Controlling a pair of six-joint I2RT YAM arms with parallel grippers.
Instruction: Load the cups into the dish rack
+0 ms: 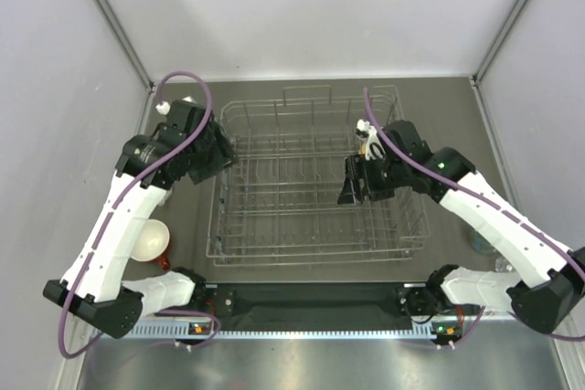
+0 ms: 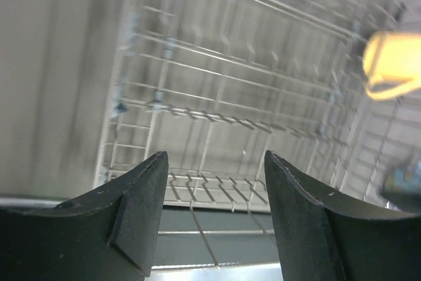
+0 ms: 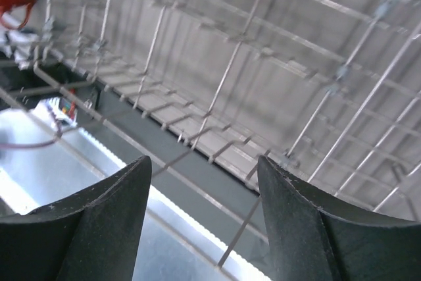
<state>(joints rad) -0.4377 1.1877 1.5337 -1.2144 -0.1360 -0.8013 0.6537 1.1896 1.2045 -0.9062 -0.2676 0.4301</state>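
Both arms hover at the dish rack (image 1: 311, 250), left gripper (image 2: 214, 162) and right gripper (image 3: 204, 169) open and empty; the left should approach the red cup (image 1: 151, 240) squarely from above.

This was a robotics lab test cell. A white-and-black jointed left arm (image 1: 110, 226) and matching right arm (image 1: 498, 216) stood bolted to a black mounting plate (image 1: 311, 299) on a dark grey tabletop (image 1: 439, 102). Plain pale panel walls (image 1: 311, 6) and metal corner struts (image 1: 111, 20) enclosed them.

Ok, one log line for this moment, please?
left jaws: open, empty, at left edge of rack | right jaws: open, empty, over rack's right half | red cup: outside, left of rack
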